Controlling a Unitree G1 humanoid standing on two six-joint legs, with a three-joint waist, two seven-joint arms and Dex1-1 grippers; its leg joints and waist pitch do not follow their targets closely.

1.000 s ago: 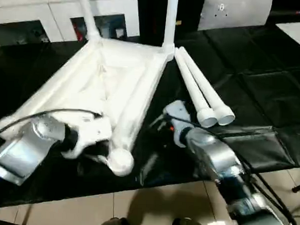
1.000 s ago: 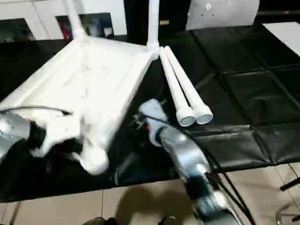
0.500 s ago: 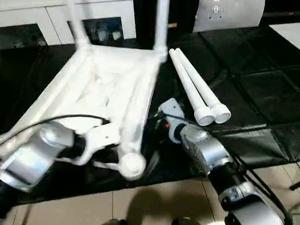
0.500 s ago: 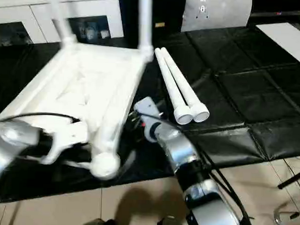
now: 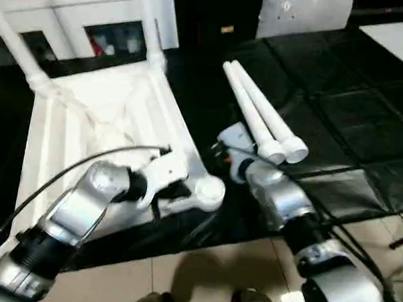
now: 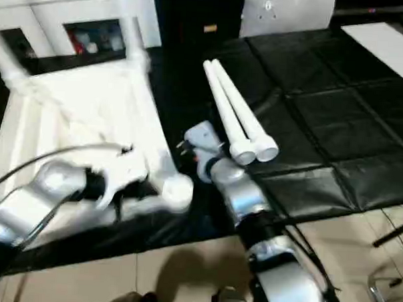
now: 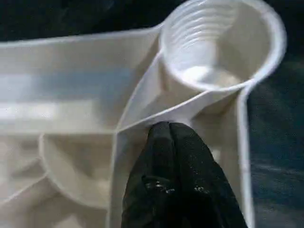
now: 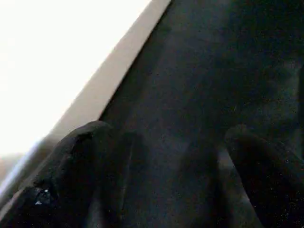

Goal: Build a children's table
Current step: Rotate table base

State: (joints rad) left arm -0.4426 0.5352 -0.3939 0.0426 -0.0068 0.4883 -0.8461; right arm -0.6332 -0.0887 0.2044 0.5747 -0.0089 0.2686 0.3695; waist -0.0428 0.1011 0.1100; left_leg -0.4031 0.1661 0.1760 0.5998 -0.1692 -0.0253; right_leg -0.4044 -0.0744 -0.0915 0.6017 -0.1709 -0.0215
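Lying upside down on the black work surface [image 5: 337, 103], the tabletop [image 5: 102, 120] has swung since a second ago, its near corner socket [image 5: 210, 191] now closer to the right gripper [image 8: 161, 156], whose fingers gape wide over bare black cover. The left gripper [image 7: 173, 130] is pinched tight on a rib beside that empty socket. Two loose legs [image 5: 260, 113] lie together just right of the top; no writing is legible.

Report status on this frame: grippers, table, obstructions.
Left gripper shut, tips at a tabletop rib by the empty corner socket. Right gripper open over the black work surface, holding nothing. Two loose legs lie alongside. Nothing in the way.
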